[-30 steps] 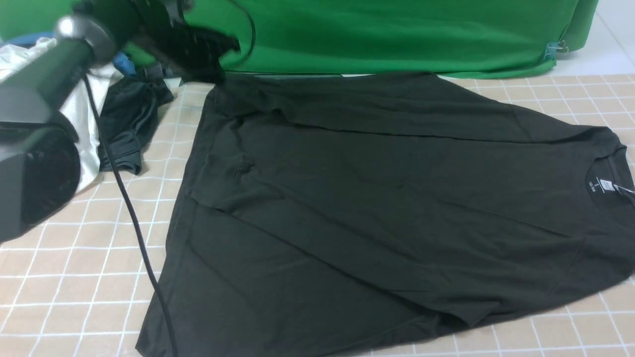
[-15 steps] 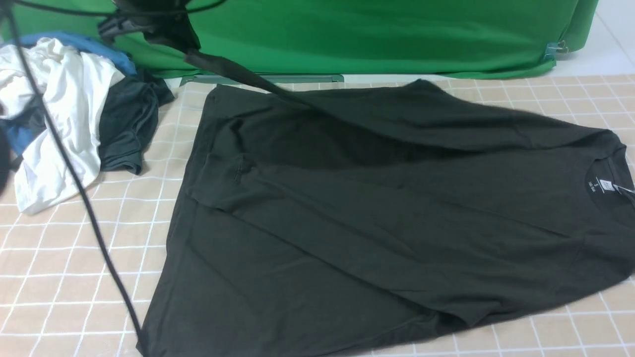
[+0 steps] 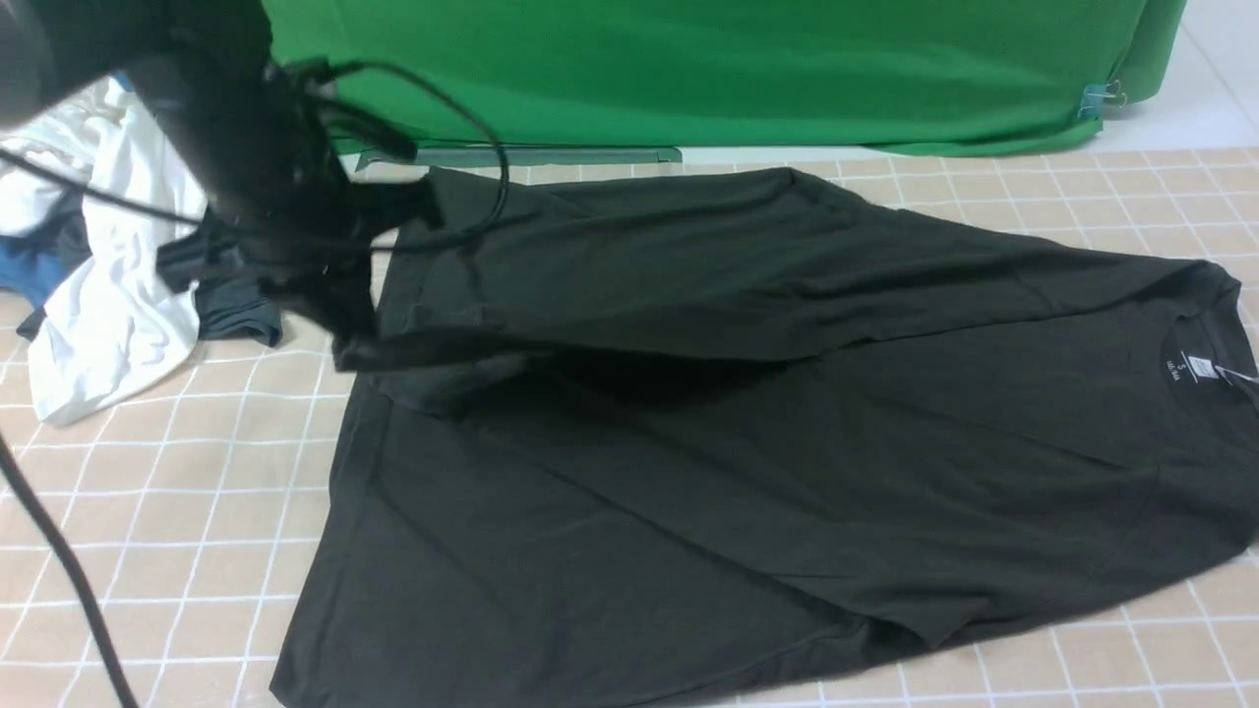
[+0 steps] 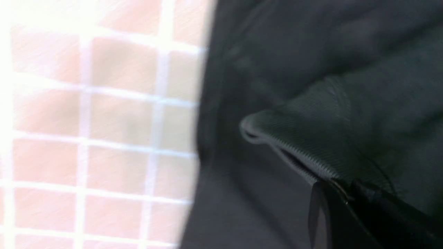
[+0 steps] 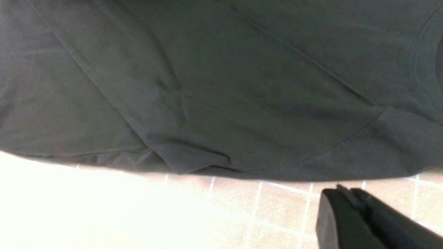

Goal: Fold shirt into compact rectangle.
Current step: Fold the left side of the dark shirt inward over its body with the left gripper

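The black shirt (image 3: 787, 442) lies spread on the checked tablecloth (image 3: 148, 511), its collar and neck label (image 3: 1200, 366) at the right. My left gripper (image 3: 344, 349) is shut on the shirt's far hem corner and holds it lifted over the body, so a long flap hangs from there toward the collar. In the left wrist view the hem fabric (image 4: 311, 138) sits pinched at the left gripper (image 4: 341, 188). My right gripper (image 5: 341, 193) is out of the front view. It is shut and empty above bare tablecloth, just off the shirt's edge (image 5: 221, 86).
A pile of clothes lies at the far left: a white garment (image 3: 108, 295), a dark grey one (image 3: 236, 315), a blue one (image 3: 20, 275). A green backdrop (image 3: 738, 69) closes the far side. A black cable (image 3: 59, 570) hangs at the near left.
My left gripper took the shirt's far hem corner, lifted it and carried it toward the near side. The far flap now drapes over the shirt's body.
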You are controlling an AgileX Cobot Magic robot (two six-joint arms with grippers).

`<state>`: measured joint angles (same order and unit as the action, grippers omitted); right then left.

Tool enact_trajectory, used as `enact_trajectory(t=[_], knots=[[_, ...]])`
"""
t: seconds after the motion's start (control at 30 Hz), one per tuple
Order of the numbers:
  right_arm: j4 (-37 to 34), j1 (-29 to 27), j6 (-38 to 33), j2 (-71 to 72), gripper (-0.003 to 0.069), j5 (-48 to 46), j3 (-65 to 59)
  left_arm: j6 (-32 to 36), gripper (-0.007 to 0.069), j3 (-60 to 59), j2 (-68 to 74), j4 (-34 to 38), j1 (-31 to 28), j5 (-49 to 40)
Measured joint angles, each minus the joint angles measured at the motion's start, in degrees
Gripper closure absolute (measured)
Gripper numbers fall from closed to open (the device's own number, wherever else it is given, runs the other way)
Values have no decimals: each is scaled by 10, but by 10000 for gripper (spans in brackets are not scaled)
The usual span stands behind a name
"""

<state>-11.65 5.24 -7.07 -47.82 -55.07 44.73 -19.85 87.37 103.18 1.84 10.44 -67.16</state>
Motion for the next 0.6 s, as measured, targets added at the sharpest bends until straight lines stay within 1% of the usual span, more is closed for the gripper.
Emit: enact_trajectory(t=[0.07,0.17,0.4,0.53,0.6], knots=[[0,0,0,0,628,-1,0,-9,602,-19,-4,-15,-1,6],[0,0,0,0,628,-1,0,-10,602,-37,-4,-18,-1,11],[0,0,0,0,628,-1,0,-10,600,-120,-4,-11,-1,78],[0,0,0,0,628,-1,0,-8,556,-140,-2,-11,-1,88],[0,0,0,0,628,-1,0,-6,502,-142,-2,-11,-1,88]])
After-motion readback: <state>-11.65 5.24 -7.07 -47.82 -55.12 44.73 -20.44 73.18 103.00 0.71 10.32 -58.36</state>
